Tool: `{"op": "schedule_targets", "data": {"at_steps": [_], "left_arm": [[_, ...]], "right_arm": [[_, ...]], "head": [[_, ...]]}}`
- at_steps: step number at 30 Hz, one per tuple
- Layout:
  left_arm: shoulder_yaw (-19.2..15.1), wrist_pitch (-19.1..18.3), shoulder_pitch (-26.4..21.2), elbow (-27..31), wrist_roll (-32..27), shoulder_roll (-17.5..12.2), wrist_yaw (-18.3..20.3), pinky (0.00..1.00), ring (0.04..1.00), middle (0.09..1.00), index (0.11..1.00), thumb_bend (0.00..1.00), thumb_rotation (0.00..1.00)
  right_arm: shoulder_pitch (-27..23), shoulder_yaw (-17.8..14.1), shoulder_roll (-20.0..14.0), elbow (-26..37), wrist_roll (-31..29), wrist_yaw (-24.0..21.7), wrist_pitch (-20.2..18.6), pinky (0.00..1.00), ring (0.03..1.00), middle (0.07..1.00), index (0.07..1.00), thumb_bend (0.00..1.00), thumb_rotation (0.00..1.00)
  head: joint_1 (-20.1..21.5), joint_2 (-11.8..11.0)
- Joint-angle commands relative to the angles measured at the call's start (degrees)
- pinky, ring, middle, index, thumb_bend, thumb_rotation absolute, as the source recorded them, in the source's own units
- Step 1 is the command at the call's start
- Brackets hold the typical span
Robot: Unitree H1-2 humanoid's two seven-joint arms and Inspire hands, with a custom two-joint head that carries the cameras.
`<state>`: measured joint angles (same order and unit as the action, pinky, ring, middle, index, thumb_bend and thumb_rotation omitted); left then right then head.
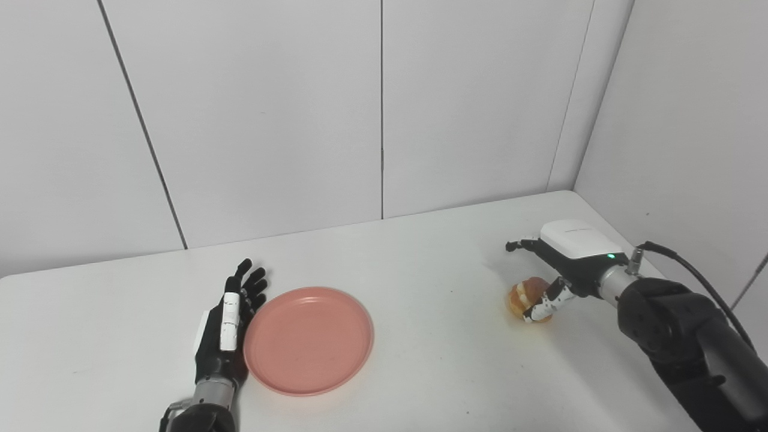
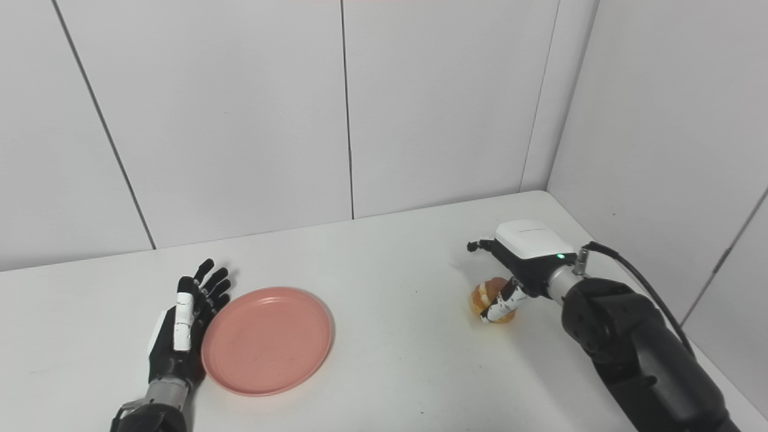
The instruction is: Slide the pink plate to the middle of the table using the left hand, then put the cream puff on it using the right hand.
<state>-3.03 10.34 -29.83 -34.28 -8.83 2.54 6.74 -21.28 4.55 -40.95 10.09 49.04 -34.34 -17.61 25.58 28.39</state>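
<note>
Plate [image 1: 308, 340]: left of table [image 1: 420, 360] centre, rim against flat left hand [image 1: 227, 324], fingers apart | Puff [image 1: 523, 295]: right side, on table, right hand [image 1: 555, 270] cupped over, grip unclear | Push sideways, palm low; lift puff gently.

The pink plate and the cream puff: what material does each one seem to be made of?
The pink plate looks like plastic or melamine with a matte finish: even colour, soft rounded rim, hardly any glare. It could also be glazed ceramic. The cream puff looks like baked pastry, golden brown with a pale cream band; whether it is real or a replica cannot be told. The right hand is at it.
</note>
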Motion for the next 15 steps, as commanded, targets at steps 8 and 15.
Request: {"op": "schedule_targets", "data": {"at_steps": [8, 15], "left_arm": [[0.1, -1.2, 4.3, -3.1, 0.1, -0.2, 0.3, 0.94, 0.919, 0.904, 0.910, 0.88, 0.94], [0.0, -1.5, 4.3, -2.9, 0.0, -0.2, 0.3, 0.94, 0.919, 0.902, 0.908, 0.88, 0.94]], "right_arm": [[-3.4, 0.3, -1.7, -3.2, 0.6, 1.4, -0.4, 0.67, 0.813, 0.854, 0.805, 1.00, 0.26], [-3.6, 1.8, -2.0, -5.0, 2.2, 2.2, -0.1, 0.68, 0.812, 0.853, 0.804, 1.00, 0.26]], "head": [[-0.3, 0.1], [-0.3, 0.2]]}}
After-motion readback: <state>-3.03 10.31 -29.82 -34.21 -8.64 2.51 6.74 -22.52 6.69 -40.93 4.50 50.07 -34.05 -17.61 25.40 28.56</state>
